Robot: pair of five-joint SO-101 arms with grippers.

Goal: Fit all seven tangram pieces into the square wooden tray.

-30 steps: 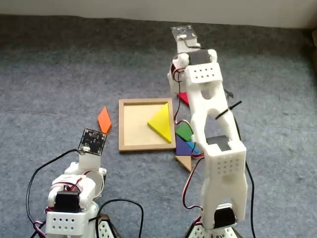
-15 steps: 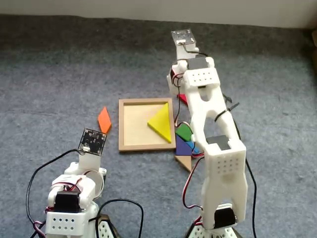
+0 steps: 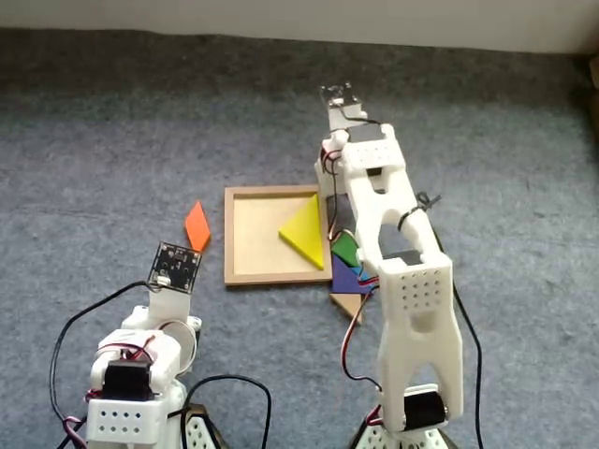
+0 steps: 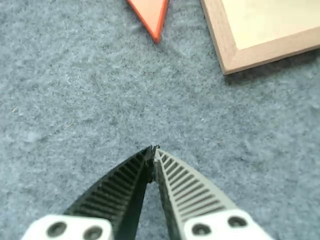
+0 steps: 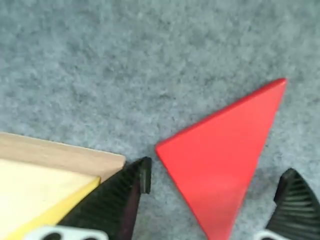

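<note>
— So, why is the right pincer (image 5: 216, 181) gaping wide?
— It is straddling the red triangle (image 5: 225, 150), probably readying a pinch; the tray (image 5: 60, 152) is lying just beside one finger (image 5: 125, 195).
— The left pincer (image 4: 152, 150)?
— Sitting closed, gripping nothing.

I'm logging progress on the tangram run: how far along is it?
Done: the yellow triangle lies in the tray. In hand: the right end effector, open, straddles the red triangle on the carpet, not yet gripping. Left: that triangle, the orange piece, green piece, two blue pieces and tan piece beside the tray. The left end effector is shut over carpet.
</note>
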